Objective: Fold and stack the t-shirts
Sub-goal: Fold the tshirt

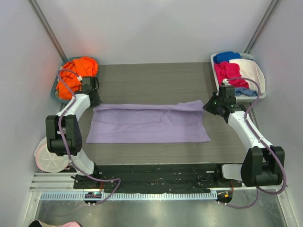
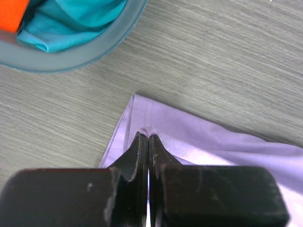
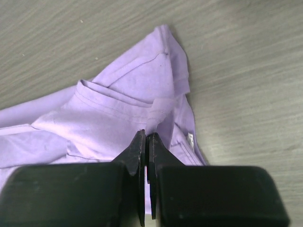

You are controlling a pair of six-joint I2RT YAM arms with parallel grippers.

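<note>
A large lavender t-shirt lies spread flat across the middle of the table, its far edge partly folded over. My left gripper is at the shirt's far left corner. In the left wrist view it is shut on a small pinch of the lavender cloth. My right gripper is at the far right corner, and in the right wrist view it is shut on a fold of the rumpled lavender cloth. An orange t-shirt and a teal one lie in a grey-blue basin.
A white bin at the far right holds blue, pink and white cloth. A round white pouch with a pink rim lies at the near left beside the left arm. Grey walls close in both sides.
</note>
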